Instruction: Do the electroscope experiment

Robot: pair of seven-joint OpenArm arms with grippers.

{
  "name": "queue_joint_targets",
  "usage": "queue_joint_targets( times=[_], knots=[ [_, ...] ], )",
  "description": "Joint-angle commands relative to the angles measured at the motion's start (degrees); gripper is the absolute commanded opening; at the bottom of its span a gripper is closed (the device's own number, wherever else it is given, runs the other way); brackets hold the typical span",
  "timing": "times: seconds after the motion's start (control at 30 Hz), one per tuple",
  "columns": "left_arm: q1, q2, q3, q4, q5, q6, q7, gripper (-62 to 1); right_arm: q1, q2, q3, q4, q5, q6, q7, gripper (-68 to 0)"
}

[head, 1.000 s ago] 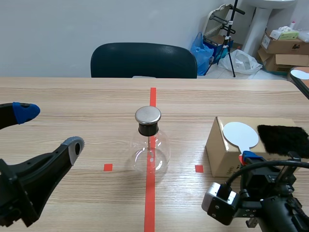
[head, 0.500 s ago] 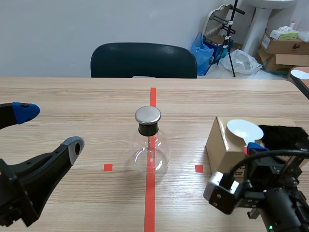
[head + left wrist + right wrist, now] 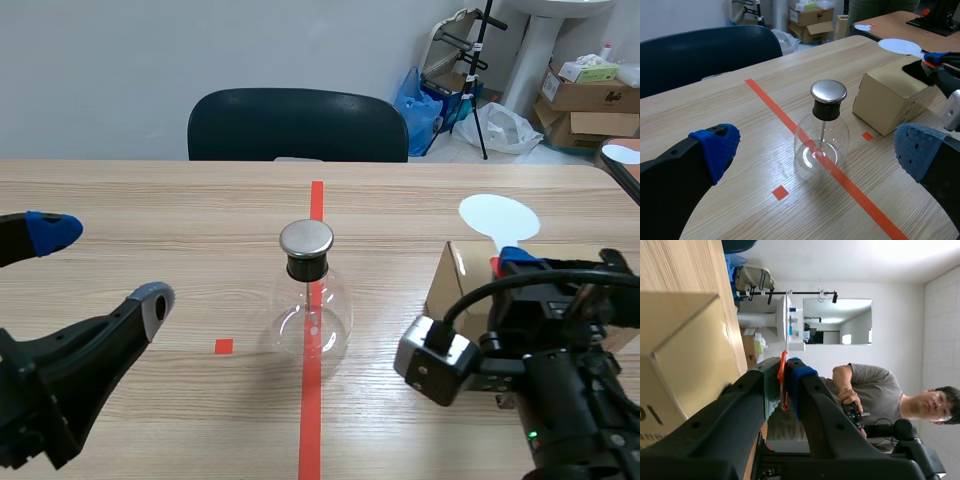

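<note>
Scene view: the electroscope flask [image 3: 311, 300] stands mid-tabletop on the tape line. At its two o'clock the right end effector [image 3: 510, 262] is clenched on the white disc paddle [image 3: 498, 215], above the cardboard box [image 3: 445, 290]. The left end effector [image 3: 100, 265] hangs released at nine o'clock.

Left wrist view: the flask sits ahead of the spread fingers, untouched.

Right wrist view: the fingers pinch the paddle's red handle [image 3: 783, 382] (disc edge-on).

Likely step: bringing the disc to the flask's metal cap [image 3: 306, 238]. That calls for a steady approach towards nine o'clock without knocking the flask.

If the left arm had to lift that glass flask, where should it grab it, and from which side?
Grip the flask at its black stopper, under the metal cap: narrow and matte, unlike the wide, slick bulb. It stands upright, so the open left pincer should likely come in level from the left.
</note>
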Motion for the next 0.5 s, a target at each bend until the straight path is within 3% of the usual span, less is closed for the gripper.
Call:
queue_joint_targets(
  times=[0.0,0.23,0.47],
  knots=[
    [-0.2,-0.2,-0.1,0.9,-0.4,-0.1,-0.9,1.4,2.2,0.3,-1.1,1.0,-1.1,-0.9,-1.6,-66.5],
    [-0.2,-1.6,-0.1,0.9,-0.4,-0.4,-0.9,1.4,4.5,0.7,-7.3,1.0,-4.7,-0.8,-7.3,-66.5],
    [-3.2,-12.6,2.6,0.9,-0.8,0.0,-1.2,1.4,5.4,1.9,-11.5,0.6,-5.3,0.1,-10.6,-66.5]
  ],
)
